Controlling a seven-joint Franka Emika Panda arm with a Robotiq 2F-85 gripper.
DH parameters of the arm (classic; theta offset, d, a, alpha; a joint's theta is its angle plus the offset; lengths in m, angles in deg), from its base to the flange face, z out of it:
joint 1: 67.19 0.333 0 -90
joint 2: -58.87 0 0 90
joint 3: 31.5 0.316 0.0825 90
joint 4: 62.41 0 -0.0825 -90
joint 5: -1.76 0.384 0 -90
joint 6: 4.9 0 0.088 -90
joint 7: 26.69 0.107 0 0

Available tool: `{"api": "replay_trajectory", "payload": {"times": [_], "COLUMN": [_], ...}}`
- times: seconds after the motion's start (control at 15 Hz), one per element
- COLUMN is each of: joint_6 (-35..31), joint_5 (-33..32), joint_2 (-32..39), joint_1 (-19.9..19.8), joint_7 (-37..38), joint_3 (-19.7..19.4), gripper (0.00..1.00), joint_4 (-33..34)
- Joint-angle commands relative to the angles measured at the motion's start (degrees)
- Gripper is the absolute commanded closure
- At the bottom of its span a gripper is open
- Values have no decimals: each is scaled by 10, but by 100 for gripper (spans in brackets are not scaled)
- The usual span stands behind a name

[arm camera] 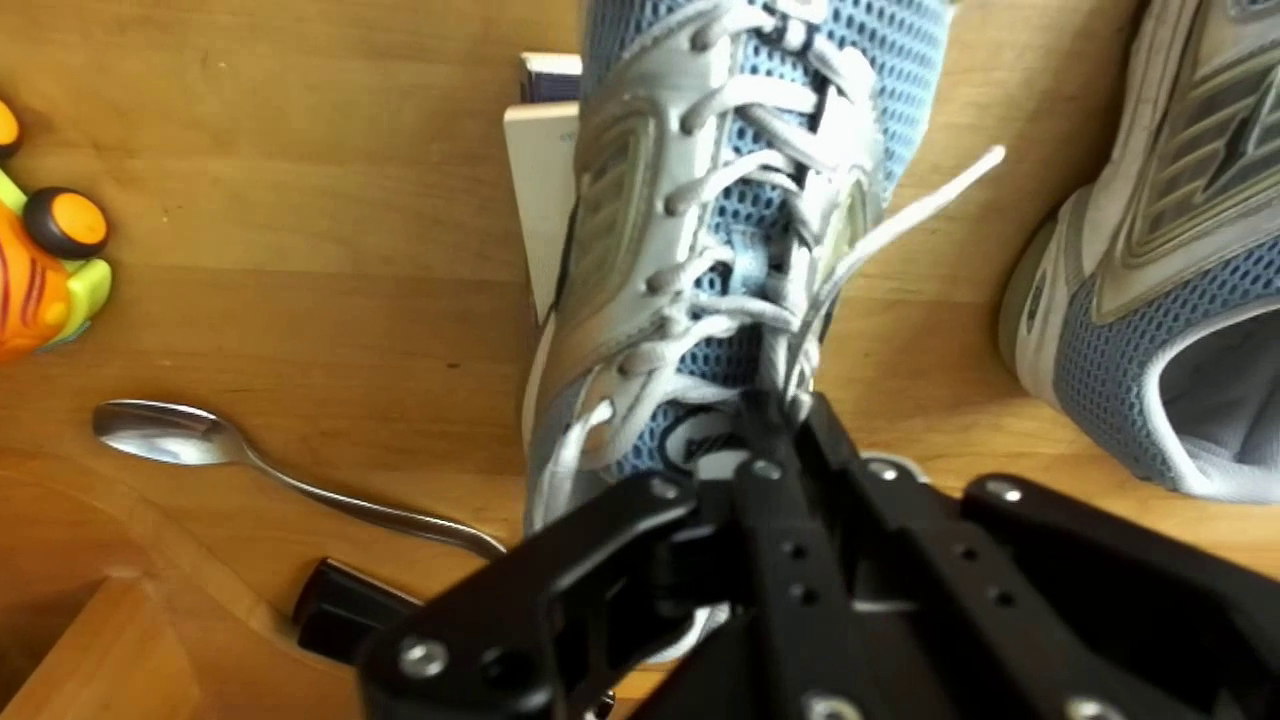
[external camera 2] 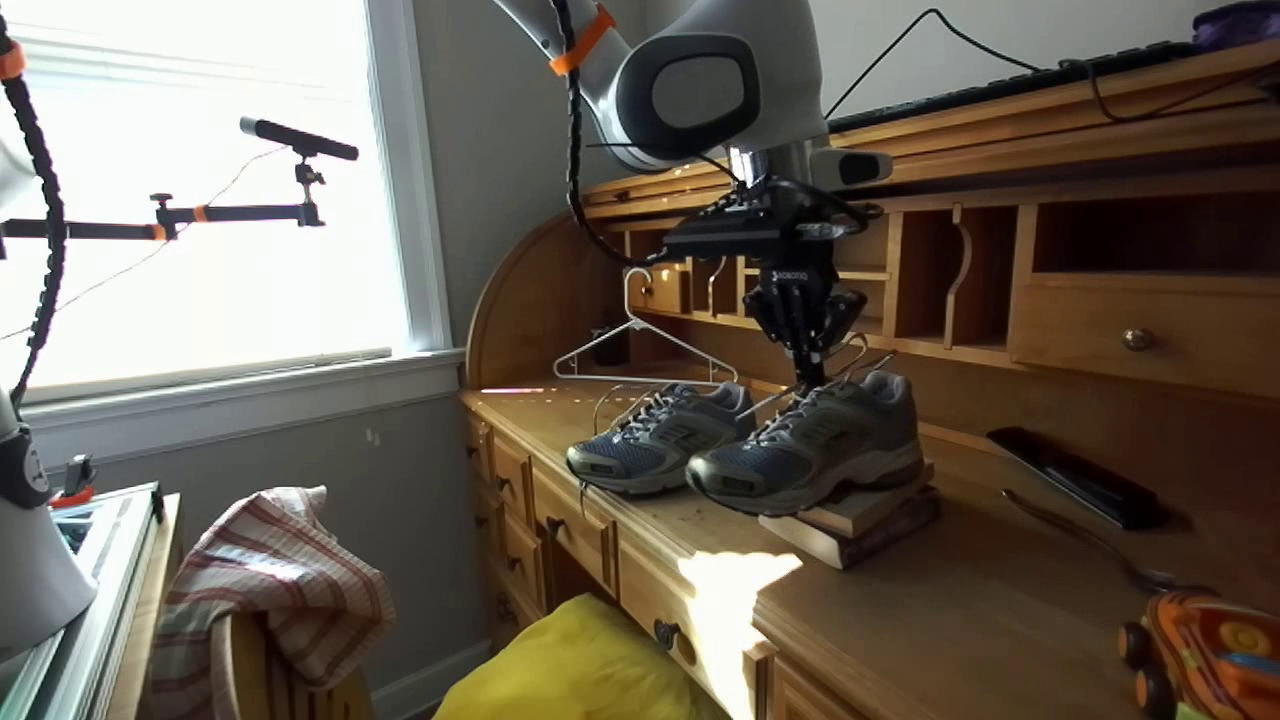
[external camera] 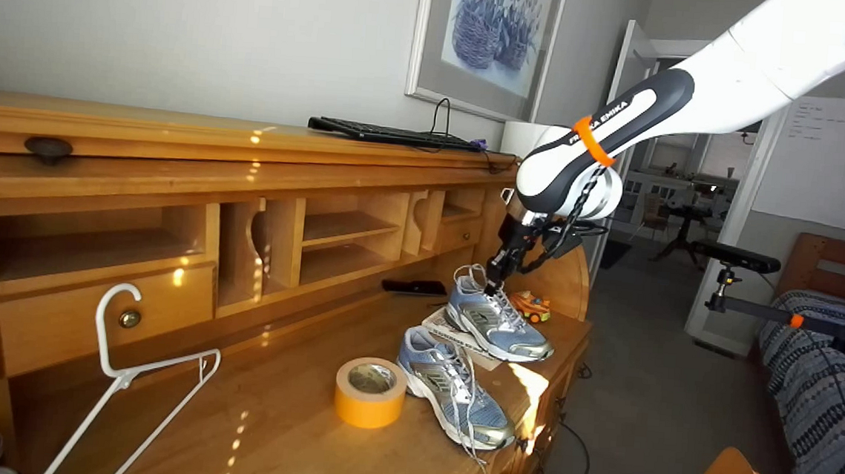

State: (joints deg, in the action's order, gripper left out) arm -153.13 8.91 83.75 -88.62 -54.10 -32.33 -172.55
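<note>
Pincer nearest the camera in the wrist view: narrow, fingertips together, white lace running out from between them, its tip free. I read it as a pinch; how firm, cannot tell.

Left to right, same view:
- Toy car: well apart, far off on the pincer's left.
- Spoon: left of the pincer, handle toward it.
- Black object: left, nearer the pincer; kind unclear.
- Books: left and ahead of the pincer, jutting from under the shoe.
- Raised shoe: right under the pincer, resting on the books; fingertips at the top of its tongue.
- Second shoe: near, to the pincer's right, flat on the desk.
- Roll of orange tape: beyond the second shoe from the pincer, in an exterior view.

Progress, my judgement. Done: raised shoe threaded at the eyelets I can see (upper ones partly hidden by the pincer); lace apparently gripped. Not done: no knot or bow made out; white lace also loops up loose beside the pincer in both exterior views. Second shoe: pincer not on it, lacing trailing loose over the front.
</note>
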Motion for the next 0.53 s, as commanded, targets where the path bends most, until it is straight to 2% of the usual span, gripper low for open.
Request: {"api": "replay_trajectory", "payload": {"times": [0.0, 0.4, 0.47], "joint_6": [29, 32, 31], "joint_5": [30, 39, 40], "joint_2": [0, -7, -8], "joint_1": [-13, -20, -22], "joint_7": [-25, -30, -30], "joint_3": [12, 6, 5], "gripper": [99, 98, 92], "joint_4": [9, 9, 9]}}
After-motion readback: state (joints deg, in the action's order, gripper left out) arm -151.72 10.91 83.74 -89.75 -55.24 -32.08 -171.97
